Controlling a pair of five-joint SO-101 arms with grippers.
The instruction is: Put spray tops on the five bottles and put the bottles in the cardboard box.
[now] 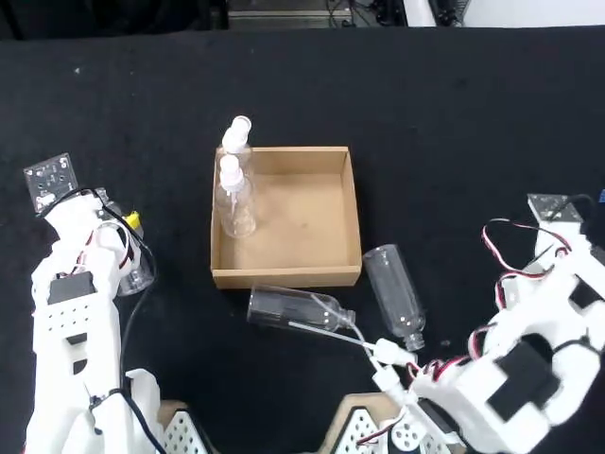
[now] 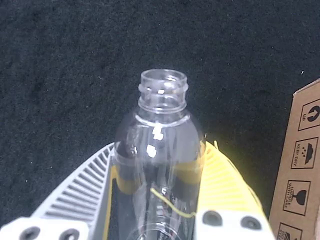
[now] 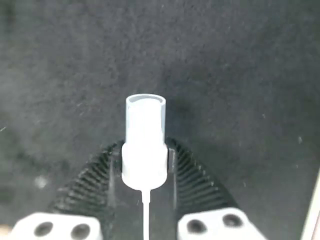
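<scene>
Your left jaws pinch an uncapped bottle (image 2: 163, 90), nine o'clock of the cardboard box (image 1: 284, 276). Your right jaws pinch a spray top (image 3: 145, 120).

Two open bottles (image 1: 298, 308) lie before the cardboard box (image 1: 284, 276); two topped bottles (image 1: 234, 200) stand, seemingly inside, back-left.

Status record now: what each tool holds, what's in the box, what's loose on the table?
Left tool: shut on clear plastic bottle, no top
Right tool: shut on white spray top with tube
Brown cardboard box: two capped clear bottles upright by one wall
Black table: two uncapped clear bottles lying beside the box
</scene>
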